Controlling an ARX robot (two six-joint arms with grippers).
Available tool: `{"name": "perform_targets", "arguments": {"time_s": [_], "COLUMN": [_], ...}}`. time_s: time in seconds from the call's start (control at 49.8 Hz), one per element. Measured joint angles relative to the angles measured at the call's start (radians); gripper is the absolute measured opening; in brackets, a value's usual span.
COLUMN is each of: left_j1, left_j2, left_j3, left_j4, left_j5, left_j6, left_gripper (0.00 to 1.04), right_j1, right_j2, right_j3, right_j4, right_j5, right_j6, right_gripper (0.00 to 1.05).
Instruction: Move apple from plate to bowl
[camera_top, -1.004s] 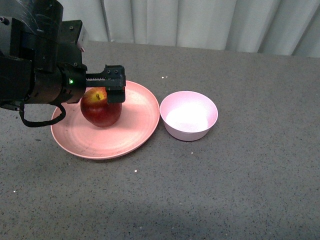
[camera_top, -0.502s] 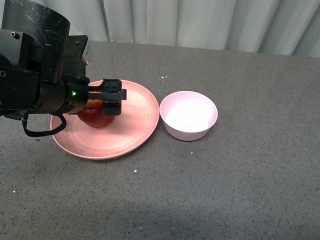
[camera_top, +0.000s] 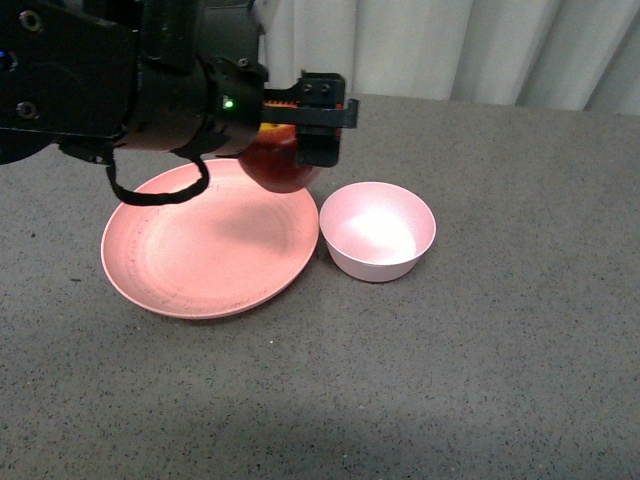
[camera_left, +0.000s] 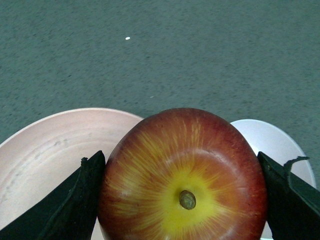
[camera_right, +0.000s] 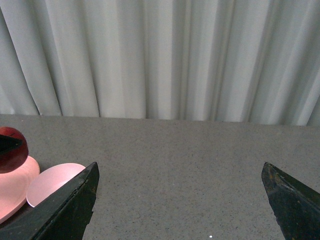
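My left claw (camera_top: 296, 142) is clamped on the apple (camera_top: 283, 168) from both sides, stem up, holding it in the air above the plate's (camera_top: 170, 285) rim on the side nearest the bowl (camera_top: 378, 262), not yet over the bowl itself. Plate and bowl sit just beside each other on the bench (camera_top: 480, 380), the plate nearer its left edge. My right claw (camera_right: 182, 200) hangs spread wide with nothing in it, facing the curtain (camera_right: 150, 60) past the far edge.
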Motion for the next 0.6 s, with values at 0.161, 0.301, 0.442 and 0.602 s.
{"name": "perform_targets", "arguments": {"time_s": [0.161,0.301,0.442,0.602], "left_j1": [-0.063,-0.114,-0.154,-0.171], "left_j2": [0.008,0.061,0.133,0.204], "left_j3": [0.045,0.111,0.156,0.212], "left_j4": [-0.024,-0.049,-0.058,-0.078], "left_j5": [0.0,0.002,-0.015,-0.035], "left_j6": [0.002,0.005,0.025,0.034], "left_gripper": [0.8,0.8,0.8,0.8], "right_j1": [0.0,0.0,0.0,0.0], "right_j2": [0.0,0.0,0.0,0.0], "right_j3": [0.0,0.0,0.0,0.0], "right_j4": [0.0,0.0,0.0,0.0], "right_j5": [0.0,0.0,0.0,0.0], "right_j6": [0.0,0.0,0.0,0.0], "right_gripper": [0.95,0.95,0.95,0.95]}}
